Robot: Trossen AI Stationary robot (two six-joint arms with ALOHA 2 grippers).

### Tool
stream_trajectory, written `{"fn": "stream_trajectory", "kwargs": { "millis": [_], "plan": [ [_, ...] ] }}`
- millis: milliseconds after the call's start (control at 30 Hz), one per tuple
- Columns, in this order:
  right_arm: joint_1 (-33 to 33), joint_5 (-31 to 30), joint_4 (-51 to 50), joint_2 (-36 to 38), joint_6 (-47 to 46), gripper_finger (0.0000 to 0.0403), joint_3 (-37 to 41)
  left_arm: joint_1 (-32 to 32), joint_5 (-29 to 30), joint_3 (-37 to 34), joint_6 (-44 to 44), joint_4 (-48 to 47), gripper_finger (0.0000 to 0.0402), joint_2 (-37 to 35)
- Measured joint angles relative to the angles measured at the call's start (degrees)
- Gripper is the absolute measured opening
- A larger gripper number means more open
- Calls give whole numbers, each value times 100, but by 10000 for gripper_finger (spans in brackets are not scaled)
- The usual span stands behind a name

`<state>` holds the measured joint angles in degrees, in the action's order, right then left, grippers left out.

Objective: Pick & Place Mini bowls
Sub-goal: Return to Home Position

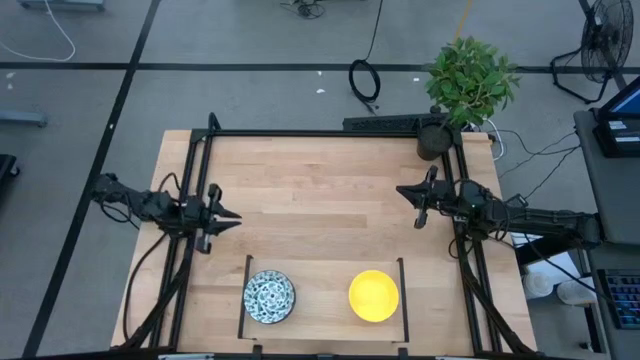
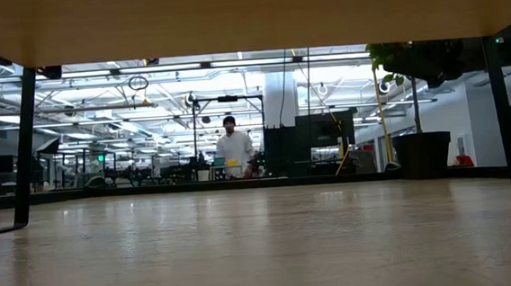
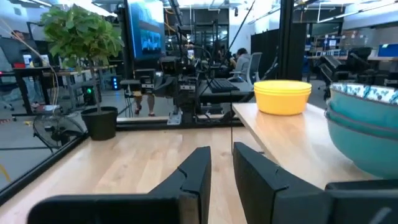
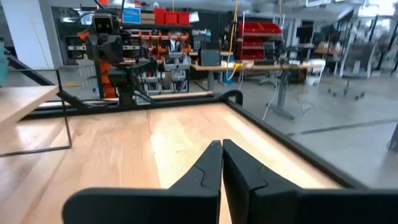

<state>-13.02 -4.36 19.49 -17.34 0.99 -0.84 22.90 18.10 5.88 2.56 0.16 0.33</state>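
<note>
From above, the mini bowls stand in two stacks on the shelf point(image 1: 325, 268) at the near edge of the surface point(image 1: 320, 190). The white-and-blue stack point(image 1: 269, 297) is on the left arm's side and the yellow stack point(image 1: 373, 296) on the right's, well apart. The left arm point(image 1: 160, 208) and right arm point(image 1: 480, 208) sit at opposite sides, both clear of the shelf. The plant pot point(image 1: 433, 140) stands at the far corner, near the right arm.

The low view looks under the shelf. Part of the right arm shows, along with the shelf's legs, the pot and a person point(image 2: 232, 145) far off in the room.

In the left wrist view, the left jaws stand a narrow gap apart and empty. The patterned bowls sit nested just beside them, and the yellow ones are farther along the shelf.

In the right wrist view, the right jaws meet tip to tip and hold nothing. Bare wood lies ahead.

The placing looks done, so the risk is small. The left arm is the nearer to the shelf — a swing toward it could clip the frame and jolt the patterned stack. On the right, the pot is the only obstacle.
</note>
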Motion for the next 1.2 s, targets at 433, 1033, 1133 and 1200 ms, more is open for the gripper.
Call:
{"fn": "stream_trajectory", "kwargs": {
  "millis": [433,1033,1133,1200],
  "plan": [
    [0,-2,-180,0,-183,0,0,0,-1,-277,-137,-74,74,3],
    [0,-2,-180,0,-184,0,0,0,0,-277,-135,-43,74,3],
    [0,-4,-180,0,-185,0,0,0,1,-277,-135,-42,74,3],
    [0,-3,-180,0,-183,0,0,0,-1,-277,-135,-41,74,3]
  ]
}}
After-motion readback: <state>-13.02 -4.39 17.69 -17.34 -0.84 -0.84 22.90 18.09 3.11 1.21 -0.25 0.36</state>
